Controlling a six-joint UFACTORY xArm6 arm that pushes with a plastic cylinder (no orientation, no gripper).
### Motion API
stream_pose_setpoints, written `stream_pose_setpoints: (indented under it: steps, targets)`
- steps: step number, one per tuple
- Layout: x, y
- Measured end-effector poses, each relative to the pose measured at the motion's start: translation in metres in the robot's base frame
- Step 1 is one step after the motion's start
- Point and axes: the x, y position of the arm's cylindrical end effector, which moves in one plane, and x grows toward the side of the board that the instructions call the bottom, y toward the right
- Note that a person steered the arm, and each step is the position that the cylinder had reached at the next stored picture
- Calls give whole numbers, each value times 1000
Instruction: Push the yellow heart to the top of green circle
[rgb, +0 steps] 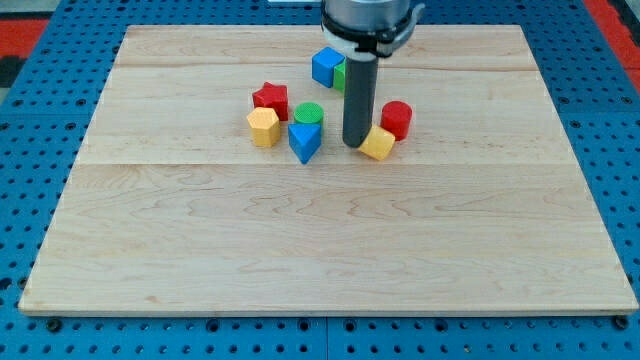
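The yellow heart (380, 143) lies right of the board's centre, just below the red cylinder (397, 118). The green circle (309, 113) sits to its left, above the blue triangle (305, 140). My tip (355, 145) rests on the board touching the yellow heart's left side, between the heart and the blue triangle. The rod rises straight up from there and hides part of a green block behind it.
A red star (270, 98) and a yellow hexagon (263, 127) lie left of the green circle. A blue cube (326, 66) and a partly hidden green block (340, 76) sit near the view's top. The wooden board (320, 250) is bordered by blue pegboard.
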Motion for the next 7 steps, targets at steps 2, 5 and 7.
stream_pose_setpoints:
  steps: [2, 5, 7]
  targets:
    - [16, 46]
    - [-27, -32]
    - [-27, -14]
